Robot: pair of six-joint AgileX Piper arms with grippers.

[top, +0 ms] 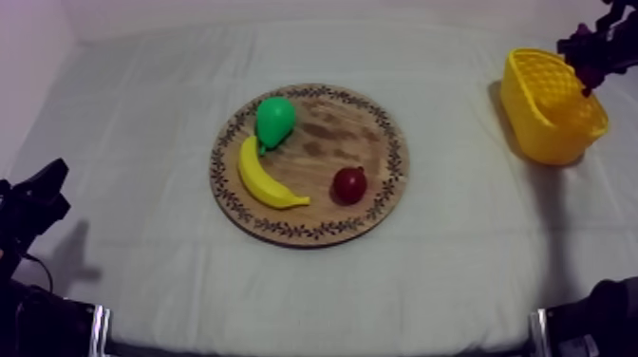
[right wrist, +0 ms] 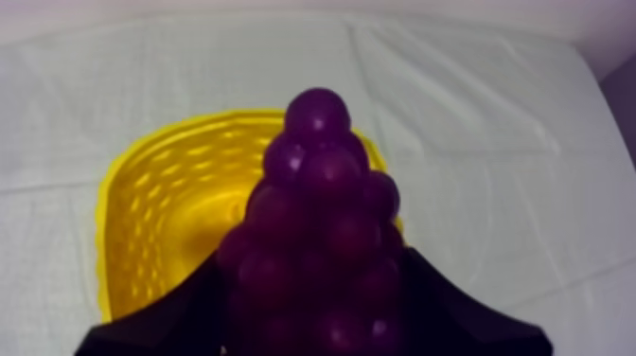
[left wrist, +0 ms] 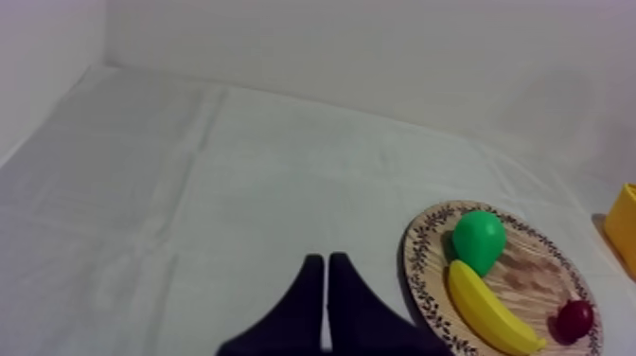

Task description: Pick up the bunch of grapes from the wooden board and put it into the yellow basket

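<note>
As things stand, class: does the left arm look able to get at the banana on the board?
Probably yes. The banana lies on the side of the wooden board nearest the left gripper, with bare cloth between. The gripper is shut and would have to open first.

— Where's the dark purple bunch of toy grapes (right wrist: 320, 170)?
— Clamped between the black fingers of the right gripper (right wrist: 317, 270), narrow end pointing away from them, over the yellow latticed basket (right wrist: 156, 218).
— And the round wooden board with the patterned rim (top: 384, 142)?
— Flat at mid-bench (top: 142, 237), well apart from the basket, which stands upright at the far right.
</note>
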